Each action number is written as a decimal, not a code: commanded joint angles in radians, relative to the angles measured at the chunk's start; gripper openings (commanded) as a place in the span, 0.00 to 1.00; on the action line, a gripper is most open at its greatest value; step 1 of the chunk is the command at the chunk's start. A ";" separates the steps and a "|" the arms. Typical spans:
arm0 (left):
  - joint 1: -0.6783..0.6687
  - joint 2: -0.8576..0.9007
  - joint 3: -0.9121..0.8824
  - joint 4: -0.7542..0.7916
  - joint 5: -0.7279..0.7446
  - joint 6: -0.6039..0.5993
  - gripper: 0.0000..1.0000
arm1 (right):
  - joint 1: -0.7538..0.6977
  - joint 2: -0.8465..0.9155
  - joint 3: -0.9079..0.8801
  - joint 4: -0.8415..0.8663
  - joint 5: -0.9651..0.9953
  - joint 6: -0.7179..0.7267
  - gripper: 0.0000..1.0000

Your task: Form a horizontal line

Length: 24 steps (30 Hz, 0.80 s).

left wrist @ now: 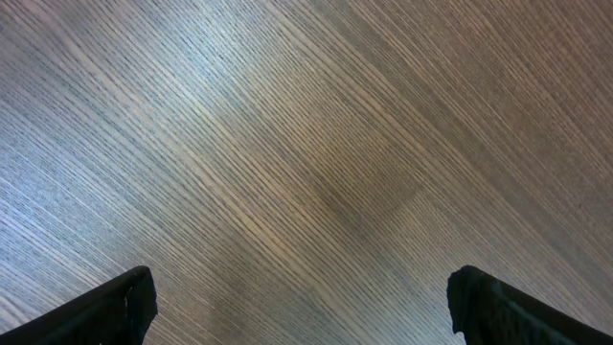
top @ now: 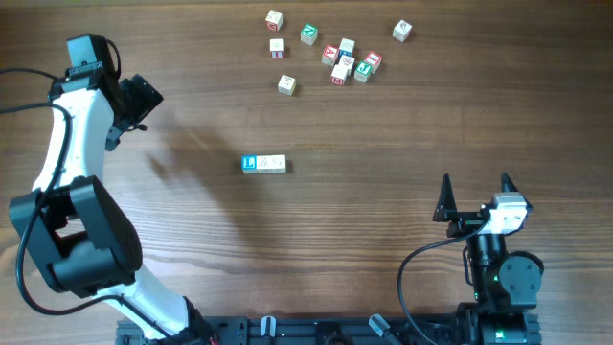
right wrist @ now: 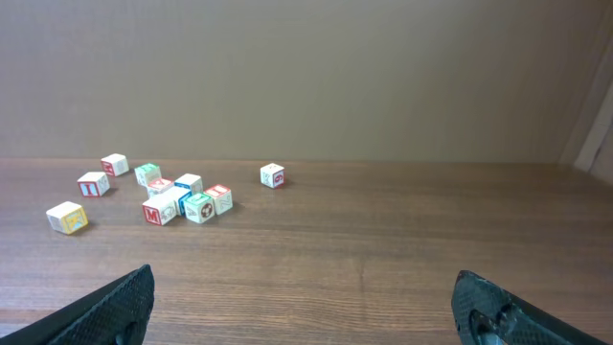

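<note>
The horizontal line (top: 263, 164) is a short straight row of tiny wooden letter cubes set edge to edge at the table's middle. A blue-faced "L" is at its left end and pale cubes lie to the right. It shows in neither wrist view. My left gripper (top: 144, 101) is open and empty at the far left, well up and left of the row. In the left wrist view my left gripper (left wrist: 297, 297) has only bare wood between its fingers. My right gripper (top: 476, 192) is open and empty at the front right, and shows the same in the right wrist view (right wrist: 302, 297).
Several loose cubes lie at the back. There is a tight cluster (top: 350, 62), single cubes to its left (top: 286, 84) (top: 274, 18), and one cube at the right (top: 402, 31). The right wrist view shows the cluster (right wrist: 182, 201) and a lone cube (right wrist: 272, 174) far ahead.
</note>
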 commanded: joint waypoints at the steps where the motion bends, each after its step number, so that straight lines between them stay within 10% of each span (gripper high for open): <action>1: 0.000 -0.013 0.008 0.000 0.005 -0.002 1.00 | -0.002 -0.005 -0.001 0.003 -0.010 -0.011 1.00; 24: 0.000 -0.013 0.008 0.000 0.005 -0.002 1.00 | -0.002 -0.005 -0.001 0.039 0.018 -0.067 1.00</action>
